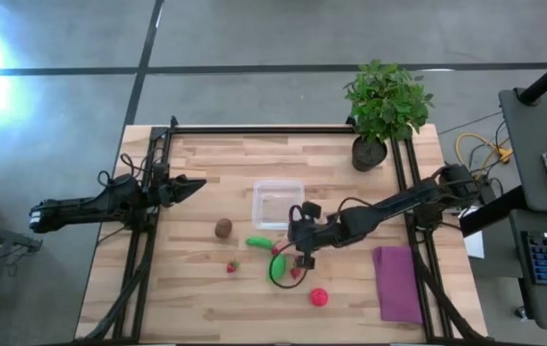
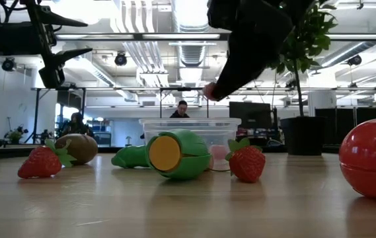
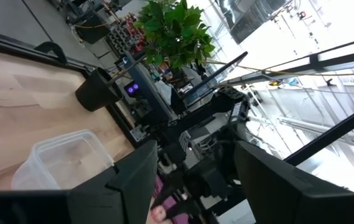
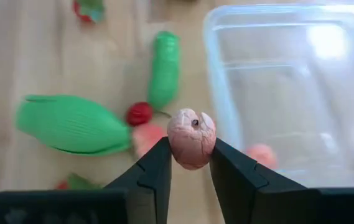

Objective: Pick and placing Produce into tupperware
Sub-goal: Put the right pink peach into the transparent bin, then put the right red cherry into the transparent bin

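The clear tupperware (image 1: 278,204) stands mid-table. Near it on the wood lie a brown kiwi (image 1: 223,228), two green pieces (image 1: 260,243) (image 1: 280,267), two strawberries (image 1: 233,266) and a red ball (image 1: 319,297). My right gripper (image 4: 191,152) hangs above the green pieces, just off the tupperware's near edge (image 4: 220,118). It is shut on a pale pink bulb-shaped piece (image 4: 191,134). My left gripper (image 3: 192,180) waits at the table's left side, raised and open, with nothing between its fingers. My right gripper pinches the pink piece by its two lower sides (image 4: 175,148) between the tips of its fingers (image 4: 158,171). The fingers slant down from the table's right. The piece sits upright between them, most of it showing above the tips, lifted clear of the table.
A potted plant (image 1: 384,106) stands at the far right corner. A purple cloth (image 1: 396,284) lies flat at the near right. Small red and pink berries (image 4: 139,114) lie beside the green pieces. Bare wood lies along the near and left sides.
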Action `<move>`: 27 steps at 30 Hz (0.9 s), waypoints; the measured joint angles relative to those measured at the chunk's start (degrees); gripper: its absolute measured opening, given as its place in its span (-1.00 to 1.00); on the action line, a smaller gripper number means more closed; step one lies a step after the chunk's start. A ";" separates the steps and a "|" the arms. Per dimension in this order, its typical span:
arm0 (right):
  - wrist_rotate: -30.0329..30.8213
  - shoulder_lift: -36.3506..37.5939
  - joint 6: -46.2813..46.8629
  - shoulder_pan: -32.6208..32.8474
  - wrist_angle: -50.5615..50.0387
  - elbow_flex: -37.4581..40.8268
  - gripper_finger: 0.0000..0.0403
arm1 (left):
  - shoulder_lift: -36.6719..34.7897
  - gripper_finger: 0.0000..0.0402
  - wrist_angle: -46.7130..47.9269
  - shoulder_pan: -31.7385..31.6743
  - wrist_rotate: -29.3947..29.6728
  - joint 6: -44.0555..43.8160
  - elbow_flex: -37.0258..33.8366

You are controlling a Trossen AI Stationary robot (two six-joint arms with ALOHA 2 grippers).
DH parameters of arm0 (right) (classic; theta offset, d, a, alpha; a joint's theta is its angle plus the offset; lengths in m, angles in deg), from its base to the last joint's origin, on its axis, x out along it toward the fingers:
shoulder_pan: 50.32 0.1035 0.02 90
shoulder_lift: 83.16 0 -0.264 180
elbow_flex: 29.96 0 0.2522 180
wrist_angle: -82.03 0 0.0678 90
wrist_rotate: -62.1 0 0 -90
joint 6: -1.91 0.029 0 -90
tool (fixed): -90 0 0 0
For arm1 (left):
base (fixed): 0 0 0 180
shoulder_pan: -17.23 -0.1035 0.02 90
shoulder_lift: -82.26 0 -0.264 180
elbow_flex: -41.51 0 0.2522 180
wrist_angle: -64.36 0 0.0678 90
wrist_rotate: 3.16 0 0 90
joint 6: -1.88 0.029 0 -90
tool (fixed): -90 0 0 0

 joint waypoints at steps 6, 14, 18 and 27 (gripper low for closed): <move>-0.58 0.17 -0.29 -7.16 -1.86 -3.27 -0.47 | 0.06 0.00 -0.13 -0.01 0.00 0.00 0.01; -10.19 -1.57 1.63 -15.77 -9.30 -4.80 -0.25 | 0.08 0.00 -0.12 0.00 -0.02 0.00 0.02; -10.43 -1.99 -0.62 -15.19 -11.59 -4.66 -0.11 | 0.01 0.00 -0.12 0.00 -0.01 0.00 0.01; -8.40 0.36 -5.28 -7.74 -12.49 -5.27 -0.04 | 0.05 0.00 -0.08 -0.01 -0.01 0.00 0.01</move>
